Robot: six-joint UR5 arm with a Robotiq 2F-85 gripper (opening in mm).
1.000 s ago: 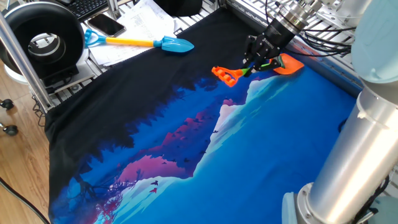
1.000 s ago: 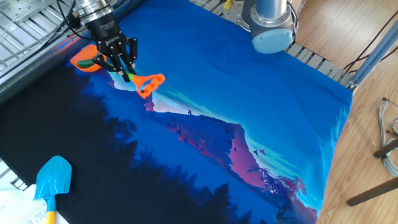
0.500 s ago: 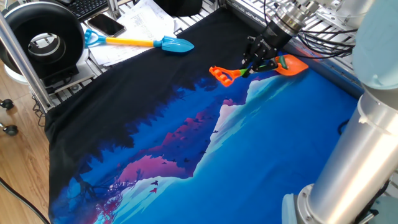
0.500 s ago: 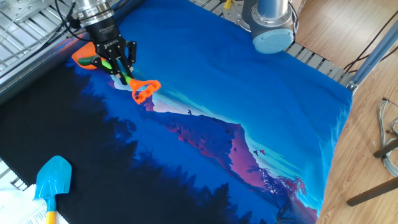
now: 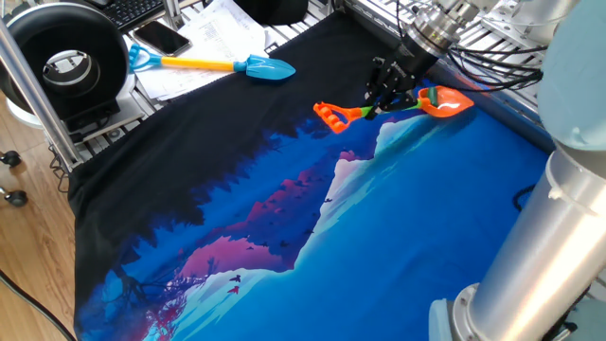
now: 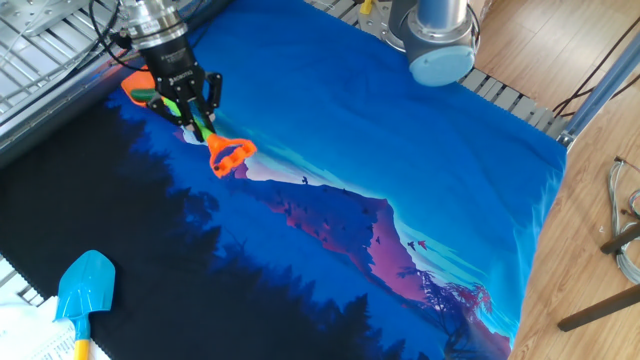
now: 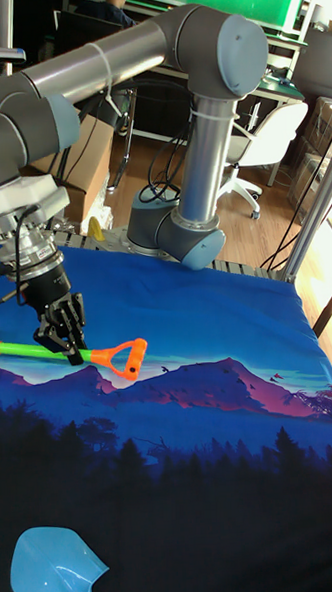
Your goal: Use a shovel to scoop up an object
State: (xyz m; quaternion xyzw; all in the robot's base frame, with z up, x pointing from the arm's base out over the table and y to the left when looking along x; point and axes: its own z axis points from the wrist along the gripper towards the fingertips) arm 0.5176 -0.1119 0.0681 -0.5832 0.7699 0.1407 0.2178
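My gripper (image 5: 386, 95) is shut on the lime-green shaft of the shovel (image 5: 365, 111), which is held low over the blue cloth near the far edge. The orange D-handle (image 5: 329, 116) points toward the dark part of the cloth. Its orange blade (image 5: 449, 102) points toward the metal frame. A small green lump, the object (image 5: 431, 95), sits on the blade close to the shaft. In the other fixed view the gripper (image 6: 196, 113) grips the shaft between blade (image 6: 138, 86) and handle (image 6: 230, 155). The tall fixed view shows the gripper (image 7: 66, 347) and handle (image 7: 125, 358); the blade is cut off at the left.
A blue-bladed, yellow-shafted toy shovel (image 5: 254, 66) lies at the cloth's edge beside papers and a phone (image 5: 161, 38). A metal frame (image 6: 40, 40) runs behind the gripper. The arm's base (image 6: 440, 40) stands at the far side of the cloth.
The gripper has turned the shovel slightly: the handle end swung toward the dark part of the cloth and the blade end edged toward the frame. The grip on the shaft is unchanged.
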